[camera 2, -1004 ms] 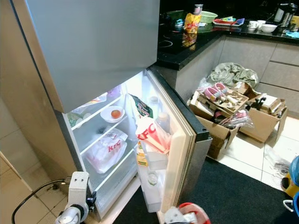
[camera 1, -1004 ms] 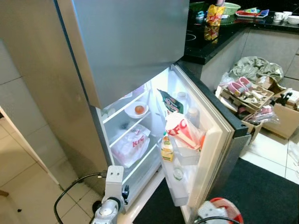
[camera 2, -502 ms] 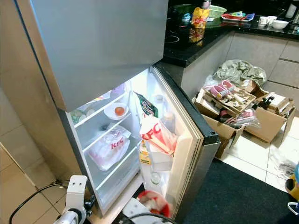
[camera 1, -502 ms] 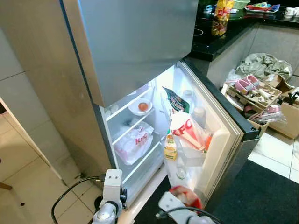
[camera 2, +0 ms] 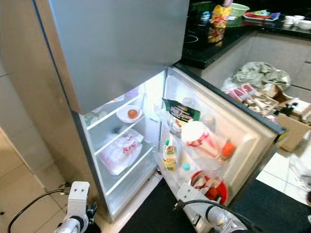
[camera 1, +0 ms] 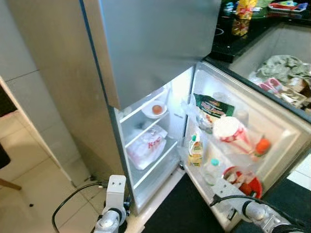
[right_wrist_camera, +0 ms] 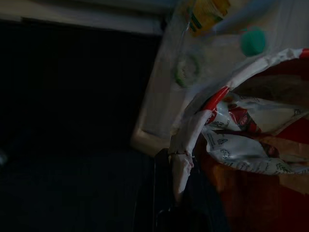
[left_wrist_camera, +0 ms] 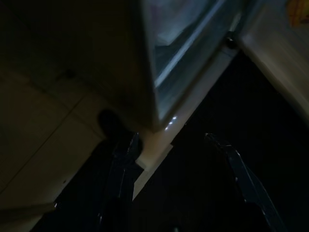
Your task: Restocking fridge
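Fridge door (camera 2: 252,131); red bucket (right_wrist_camera: 251,159) between jaws

Close up, a round red bucket with a red-and-white striped rim (right_wrist_camera: 193,130) is pinched at its rim by the right gripper's black fingers (right_wrist_camera: 166,193). Crumpled white printed wrappers (right_wrist_camera: 241,145) lie inside it. Just beyond sit a clear bottle with a green cap (right_wrist_camera: 253,41), a yellow carton (right_wrist_camera: 207,12) and the white door shelf (right_wrist_camera: 159,111). Everything beside that is dark.
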Motion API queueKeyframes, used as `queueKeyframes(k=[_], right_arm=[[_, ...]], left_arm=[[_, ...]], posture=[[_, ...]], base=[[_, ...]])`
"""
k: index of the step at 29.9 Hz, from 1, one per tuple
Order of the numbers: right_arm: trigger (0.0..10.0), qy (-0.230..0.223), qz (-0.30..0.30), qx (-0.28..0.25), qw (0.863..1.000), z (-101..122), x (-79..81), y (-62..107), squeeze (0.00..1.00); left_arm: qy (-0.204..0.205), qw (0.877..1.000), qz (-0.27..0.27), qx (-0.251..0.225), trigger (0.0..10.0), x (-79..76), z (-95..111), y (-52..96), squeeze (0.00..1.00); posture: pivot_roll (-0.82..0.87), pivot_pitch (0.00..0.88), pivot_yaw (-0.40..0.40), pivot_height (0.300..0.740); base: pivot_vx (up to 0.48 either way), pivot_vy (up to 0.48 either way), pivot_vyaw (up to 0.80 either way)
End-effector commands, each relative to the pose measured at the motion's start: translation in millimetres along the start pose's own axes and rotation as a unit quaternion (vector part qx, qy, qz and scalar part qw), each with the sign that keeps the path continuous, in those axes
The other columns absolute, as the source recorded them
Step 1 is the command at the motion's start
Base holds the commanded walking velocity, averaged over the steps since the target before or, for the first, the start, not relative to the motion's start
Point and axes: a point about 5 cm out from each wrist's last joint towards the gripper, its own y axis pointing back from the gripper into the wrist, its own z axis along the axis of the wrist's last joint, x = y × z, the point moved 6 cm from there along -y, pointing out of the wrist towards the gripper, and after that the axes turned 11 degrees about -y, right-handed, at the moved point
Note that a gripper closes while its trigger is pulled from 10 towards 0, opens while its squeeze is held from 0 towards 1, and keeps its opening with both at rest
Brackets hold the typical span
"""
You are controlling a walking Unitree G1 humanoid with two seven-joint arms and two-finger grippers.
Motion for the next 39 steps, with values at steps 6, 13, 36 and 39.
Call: queueKeyframes(k=[6,13,36,39], right_arm=[[10.0,-0.014,0.002,0.013,1.0,-26,7.8,3.5,0.0],[10.0,-0.066,0.003,-0.013,0.998,-19,27.1,1.4,0.0],[10.0,-0.159,0.085,-0.101,0.978,34,85.1,0.1,0.0],[10.0,-0.148,0.091,-0.1,0.98,33,86.1,0.3,0.0]], left_arm=[[-0.008,1.0,-0.003,0.008,10.0,0.5,-7,2.1,0.0],[-0.015,1.0,-0.013,0.004,10.0,-3.8,-3,0.6,0.0],[-0.051,0.998,-0.041,-0.018,10.0,-15.7,7,-0.4,0.0],[-0.054,0.997,-0.043,-0.019,10.0,-16.6,7,-0.3,0.0]], posture=[[-0.03,0.01,-0.013,0.74],[-0.04,0.0,0.001,0.74],[-0.02,0.0,-0.007,0.74],[-0.02,0.0,-0.005,0.74]], base=[[0.0,0.0,0.0],[0.0,0.0,0.0],[0.0,0.0,0.0],[0.0,0.0,0.0]])
